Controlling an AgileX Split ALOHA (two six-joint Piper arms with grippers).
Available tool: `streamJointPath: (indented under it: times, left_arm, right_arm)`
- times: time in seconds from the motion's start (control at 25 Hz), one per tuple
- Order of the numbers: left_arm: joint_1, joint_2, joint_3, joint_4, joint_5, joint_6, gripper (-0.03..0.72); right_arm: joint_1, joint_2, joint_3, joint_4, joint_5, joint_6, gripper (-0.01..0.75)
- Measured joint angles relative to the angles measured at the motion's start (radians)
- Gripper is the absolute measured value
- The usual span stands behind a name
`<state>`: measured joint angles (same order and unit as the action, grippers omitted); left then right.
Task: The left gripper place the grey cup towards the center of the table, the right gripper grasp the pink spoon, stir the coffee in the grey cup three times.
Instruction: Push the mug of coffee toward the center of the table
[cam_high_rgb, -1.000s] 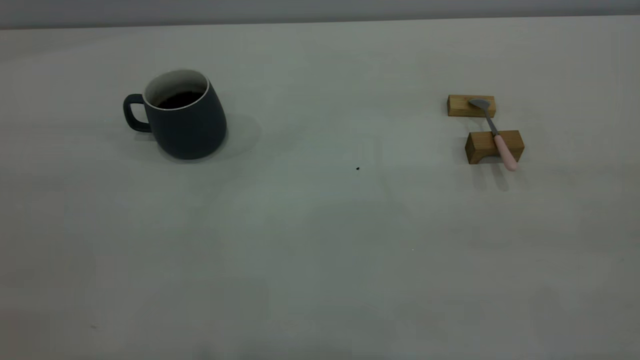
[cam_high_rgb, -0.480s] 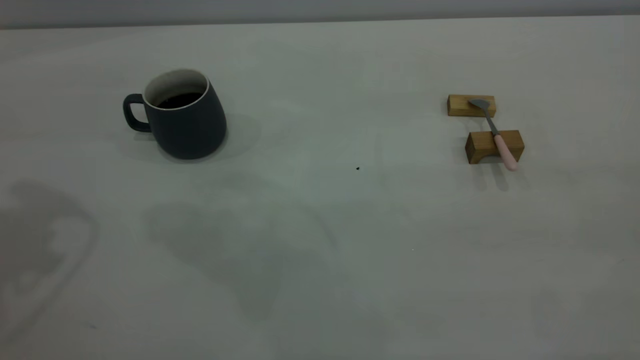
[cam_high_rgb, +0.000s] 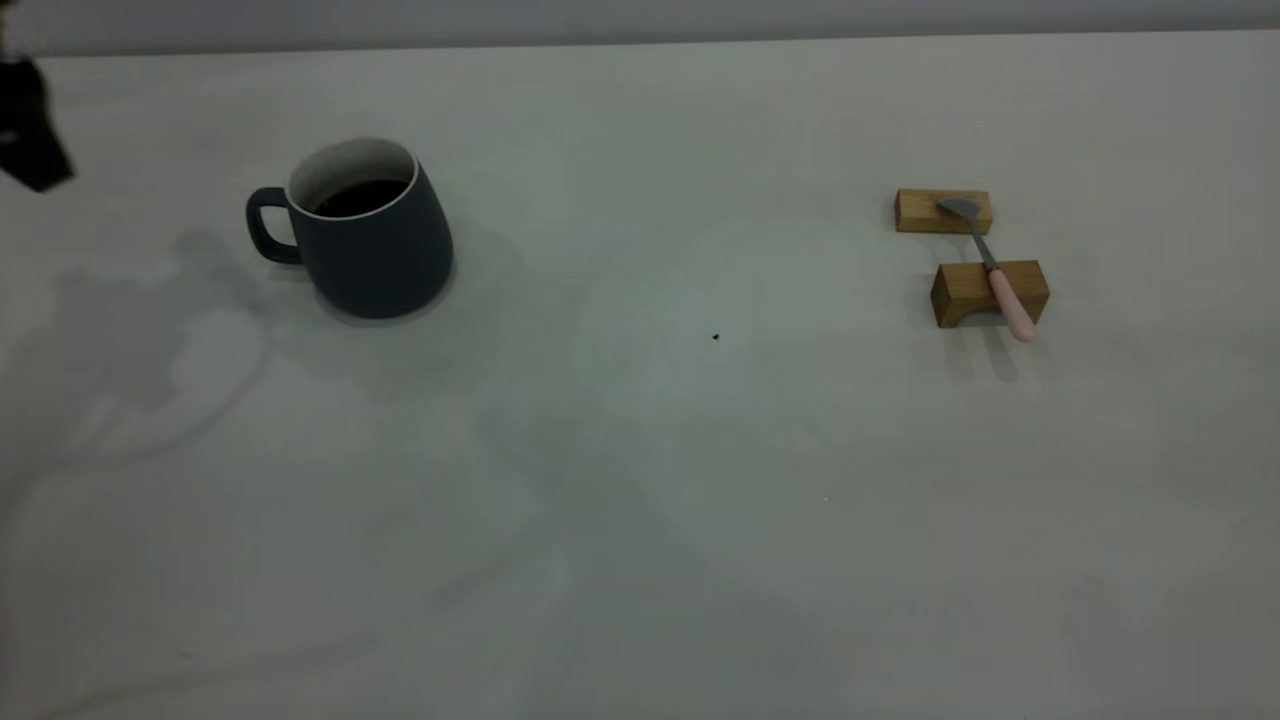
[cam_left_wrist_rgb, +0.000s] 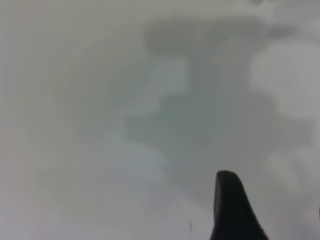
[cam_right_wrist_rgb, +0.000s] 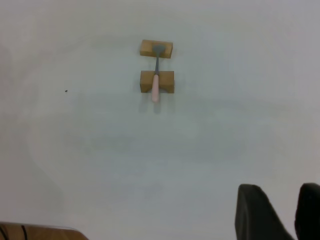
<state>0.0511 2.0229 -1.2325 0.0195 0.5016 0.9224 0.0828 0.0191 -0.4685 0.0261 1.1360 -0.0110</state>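
Observation:
The grey cup (cam_high_rgb: 365, 250) stands upright at the table's (cam_high_rgb: 640, 520) left, its handle pointing left and the dark coffee (cam_high_rgb: 358, 198) inside. A black piece of the left arm (cam_high_rgb: 30, 130) shows at the far left edge, well left of the cup. My left gripper (cam_left_wrist_rgb: 274, 195) is open over bare table, holding nothing. The pink spoon (cam_high_rgb: 1005, 298) (cam_right_wrist_rgb: 155, 85) lies across two wooden blocks at the right. My right gripper (cam_right_wrist_rgb: 282, 197) hangs well short of the spoon, its fingers a little apart and empty. It is out of the exterior view.
The far wooden block (cam_high_rgb: 942, 211) carries the spoon's bowl. The near, notched block (cam_high_rgb: 985, 292) carries its stem. A tiny dark speck (cam_high_rgb: 715, 337) marks the table's middle. A brown wooden edge (cam_right_wrist_rgb: 40, 232) shows in a corner of the right wrist view.
A black part of the left arm has come into the exterior view at the far left. Arm shadows have spread across the table toward the cup. Cup and spoon have not moved.

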Motion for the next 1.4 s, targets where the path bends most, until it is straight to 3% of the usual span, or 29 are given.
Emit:
streamJointPath:
  times: [0.2,0.36,0.88,1.4]
  left_arm:
    - [-0.033,0.168,-0.165,-0.164,0.070,0.254,0.482]
    - [-0.061,0.267,-0.274,-0.204,0.107,0.371,0.482]
    - [-0.191,0.393,-0.371,-0.202,0.104,0.428,0.482]
    - [-0.358,0.393,-0.371,-0.367,0.010,0.430,0.482]
  right_arm:
    - [0.000,0.000,0.000,0.000,0.000,0.000,0.240]
    - [0.000,0.000,0.000,0.000,0.000,0.000,0.240]
    - [0.000,0.000,0.000,0.000,0.000,-0.001,0.240]
    - [0.000,0.000,0.000,0.001,0.000,-0.001,0.240]
